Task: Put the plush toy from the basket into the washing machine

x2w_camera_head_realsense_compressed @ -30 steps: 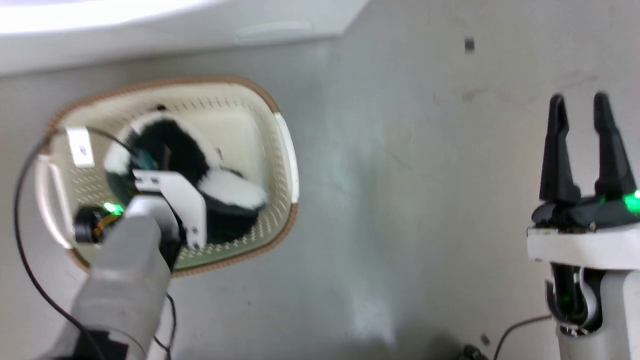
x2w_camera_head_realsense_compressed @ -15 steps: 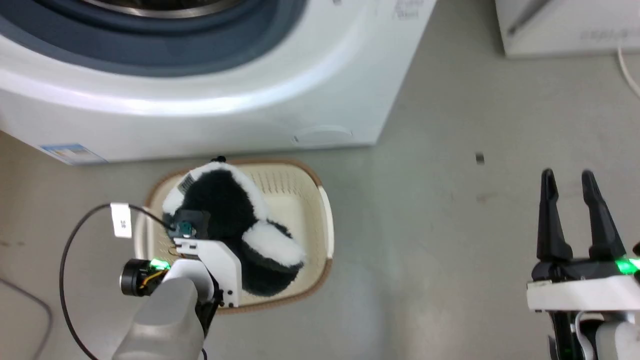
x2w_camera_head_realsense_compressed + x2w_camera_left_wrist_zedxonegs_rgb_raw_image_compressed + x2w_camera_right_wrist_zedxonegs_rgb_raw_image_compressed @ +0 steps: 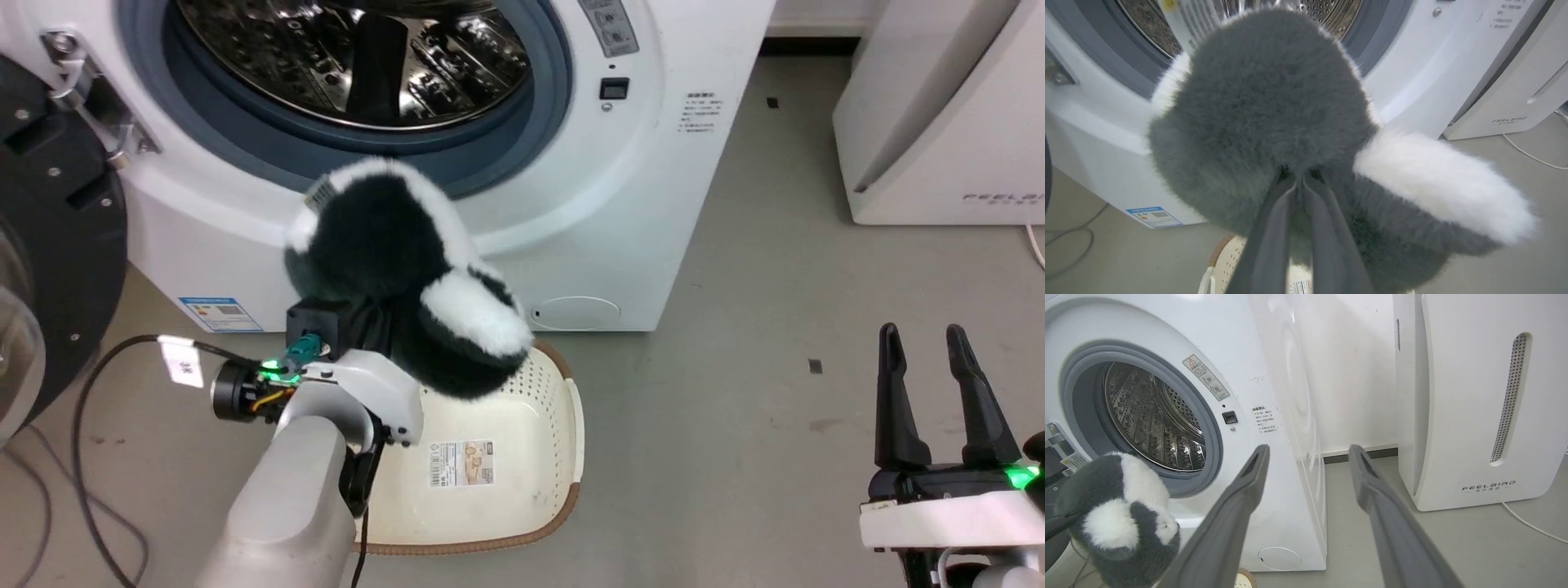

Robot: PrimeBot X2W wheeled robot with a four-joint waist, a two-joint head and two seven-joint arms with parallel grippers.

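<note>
Jaws of the left gripper (image 3: 1295, 179) are drawn almost together, clamped on the plush toy (image 3: 1265, 106) low on its rounded black body, with their tips sunk out of sight in the long fur. The toy hangs in the air, clear of the basket (image 3: 563, 425) that sits on the floor below it, and level with the lower lip of the grey door seal (image 3: 522, 155) of the washing machine (image 3: 637, 204). It is not yet inside the steel drum (image 3: 351, 57), whose mouth is uncovered, the black-framed door (image 3: 57, 204) standing swung aside. Judging by how it bulges around the narrow pinch, the toy is light, soft and easily squashed. A grip on fur alone could slide, so a deep bite through the stuffed middle looks the safest hold. One white patch (image 3: 1437, 179) juts out sideways and could drag on the seal as the toy goes in. Well apart on the other side, the right gripper (image 3: 921, 333) hovers over the bare floor with its jaws spread and nothing between them, near a white FEELBIRD-marked appliance (image 3: 939, 122).
</note>
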